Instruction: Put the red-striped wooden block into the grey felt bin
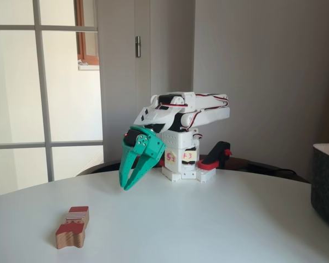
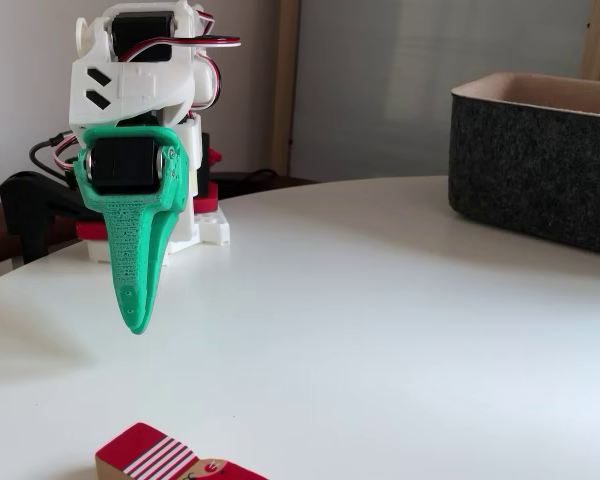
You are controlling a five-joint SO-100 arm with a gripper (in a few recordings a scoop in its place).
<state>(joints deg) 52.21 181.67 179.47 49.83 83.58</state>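
You're looking at one small tan wooden block with red stripes (image 1: 72, 226), sitting on the round white surface (image 1: 208, 219). One dark grey felt bin (image 2: 540, 160) is standing well apart. The green two-finger gripper (image 1: 129, 185) is hanging above the surface, jaws slightly apart, gripping nothing.

Daylight is pouring through a white-framed glass door (image 1: 41, 93) on the left, brightening the round white worktop (image 1: 208, 219); a plain grey wall (image 1: 263, 71) is standing behind.
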